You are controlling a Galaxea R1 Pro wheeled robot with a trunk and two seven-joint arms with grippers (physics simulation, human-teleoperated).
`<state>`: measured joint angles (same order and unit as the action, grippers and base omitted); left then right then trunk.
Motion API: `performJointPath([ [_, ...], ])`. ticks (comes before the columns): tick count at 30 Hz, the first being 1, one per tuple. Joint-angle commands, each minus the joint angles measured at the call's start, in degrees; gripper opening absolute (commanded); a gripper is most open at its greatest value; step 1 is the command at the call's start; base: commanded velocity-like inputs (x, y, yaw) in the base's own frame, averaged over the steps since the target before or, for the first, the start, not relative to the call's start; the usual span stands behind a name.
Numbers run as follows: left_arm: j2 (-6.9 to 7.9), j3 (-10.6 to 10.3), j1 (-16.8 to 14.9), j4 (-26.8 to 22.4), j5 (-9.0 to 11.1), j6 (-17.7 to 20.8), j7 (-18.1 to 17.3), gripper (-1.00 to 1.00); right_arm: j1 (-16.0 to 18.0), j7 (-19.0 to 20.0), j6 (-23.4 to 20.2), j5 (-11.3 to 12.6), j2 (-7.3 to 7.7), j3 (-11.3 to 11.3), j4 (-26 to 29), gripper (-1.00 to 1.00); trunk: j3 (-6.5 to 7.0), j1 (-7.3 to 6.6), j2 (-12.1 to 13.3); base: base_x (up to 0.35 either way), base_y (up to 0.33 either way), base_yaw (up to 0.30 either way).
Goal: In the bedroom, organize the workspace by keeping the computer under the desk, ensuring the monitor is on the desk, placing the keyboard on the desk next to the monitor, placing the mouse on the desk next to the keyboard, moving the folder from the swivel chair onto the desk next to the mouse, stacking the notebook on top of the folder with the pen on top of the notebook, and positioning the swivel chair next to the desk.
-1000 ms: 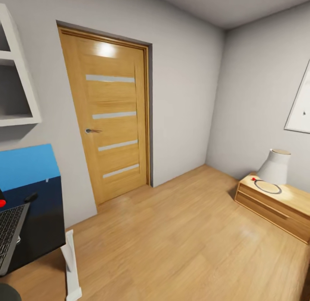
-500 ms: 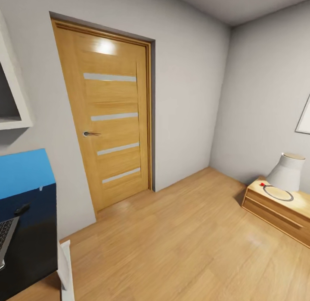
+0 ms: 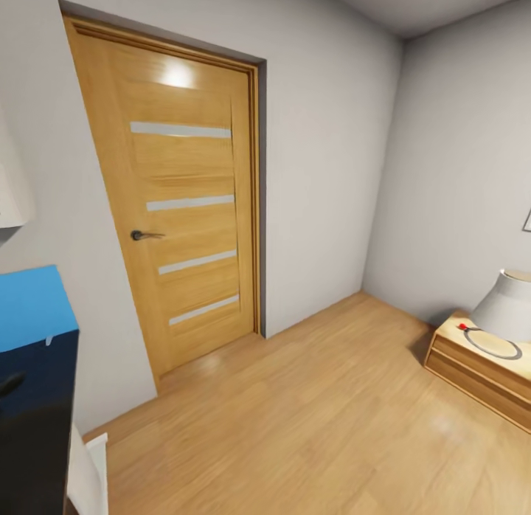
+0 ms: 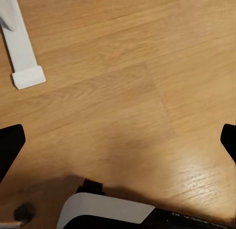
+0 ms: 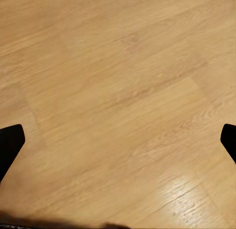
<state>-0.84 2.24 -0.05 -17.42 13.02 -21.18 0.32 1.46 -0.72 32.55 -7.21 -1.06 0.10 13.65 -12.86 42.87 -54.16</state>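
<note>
The desk (image 3: 33,397) is glimpsed at the head view's left edge, beside the door (image 3: 184,205); both grippers are spread wide over bare floor (image 5: 118,106), nothing held; arranging is judged unfinished.

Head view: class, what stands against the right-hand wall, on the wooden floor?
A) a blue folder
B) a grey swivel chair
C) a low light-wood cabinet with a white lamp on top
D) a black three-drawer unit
C: a low light-wood cabinet sits on the floor there, a white lamp standing on top.
</note>
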Motion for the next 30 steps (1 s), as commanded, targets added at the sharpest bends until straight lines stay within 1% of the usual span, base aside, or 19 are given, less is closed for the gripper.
performJointPath([
  [1,-0.04,0.2,0.0,-0.1,-0.1,-0.1,0.0,1.00,0.0,-0.1,0.1,-0.3,0.00,0.0,0.0,1.00,-0.07,0.04,0.0,0.340,0.000,0.000],
  [14,-0.04,0.2,0.0,-0.1,-0.1,-0.1,0.0,1.00,0.0,-0.1,0.1,-0.3,0.00,0.0,0.0,1.00,-0.16,0.04,0.0,0.340,0.000,0.005],
  [30,-0.04,0.2,0.0,0.0,-0.1,-0.1,0.0,1.00,0.0,-0.1,0.1,-0.3,0.00,0.0,0.1,1.00,-1.33,0.04,0.0,0.340,0.000,0.118],
])
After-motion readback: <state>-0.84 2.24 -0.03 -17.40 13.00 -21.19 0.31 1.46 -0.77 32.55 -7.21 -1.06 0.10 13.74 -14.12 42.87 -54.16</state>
